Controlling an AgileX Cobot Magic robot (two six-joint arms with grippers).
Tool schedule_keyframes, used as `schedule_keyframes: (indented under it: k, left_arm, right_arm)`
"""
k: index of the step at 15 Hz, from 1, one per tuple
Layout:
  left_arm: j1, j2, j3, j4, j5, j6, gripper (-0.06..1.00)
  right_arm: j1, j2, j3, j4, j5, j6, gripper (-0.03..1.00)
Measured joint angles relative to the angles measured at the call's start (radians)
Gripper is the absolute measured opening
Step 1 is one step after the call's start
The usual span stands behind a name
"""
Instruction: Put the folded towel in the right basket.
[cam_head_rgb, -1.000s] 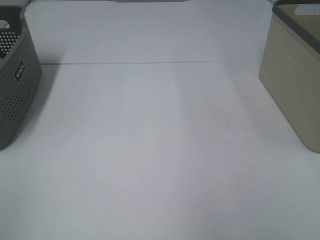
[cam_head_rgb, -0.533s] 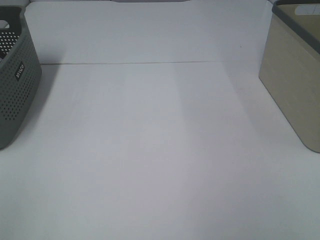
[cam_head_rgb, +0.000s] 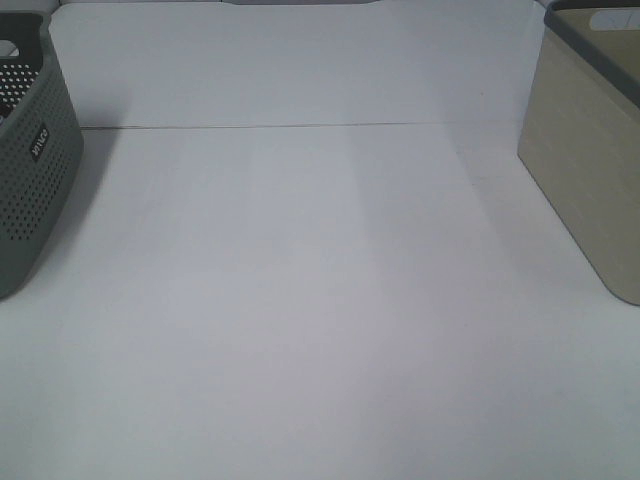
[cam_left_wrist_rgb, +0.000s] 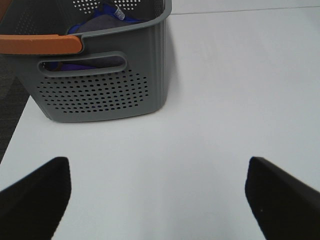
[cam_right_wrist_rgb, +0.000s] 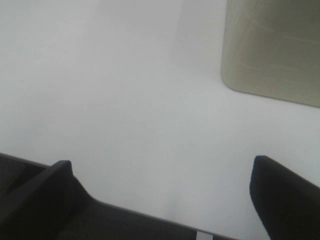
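both grippers, left (cam_left_wrist_rgb: 157, 195) and right (cam_right_wrist_rgb: 162, 197), released, holding nothing. i see cloth only in the grey basket (cam_left_wrist_rgb: 100, 85) at the table's (cam_head_rgb: 320, 300) left edge; risk is snagging it on the rim.

Place: a plain test bench, lab-like
Evidence: bare white tabletop (cam_head_rgb: 300, 300), grey perforated basket (cam_head_rgb: 30, 190), beige basket (cam_head_rgb: 585, 170)
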Motion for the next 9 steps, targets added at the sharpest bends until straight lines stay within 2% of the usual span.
schedule_keyframes:
  k: [3,6,9]
  left_arm:
    - [0.0,0.0,0.0,0.0,0.0,0.0,0.88]
    - [0.0,0.0,0.0,0.0,0.0,0.0,0.88]
    - [0.0,0.0,0.0,0.0,0.0,0.0,0.88]
  right_arm:
    - [0.0,-0.05,0.003,0.011,-0.01,-0.012,0.92]
    - [0.0,-0.051,0.003,0.076,-0.01,-0.061,0.92]
    - [0.0,-0.051,0.003,0.077,-0.01,-0.061,0.92]
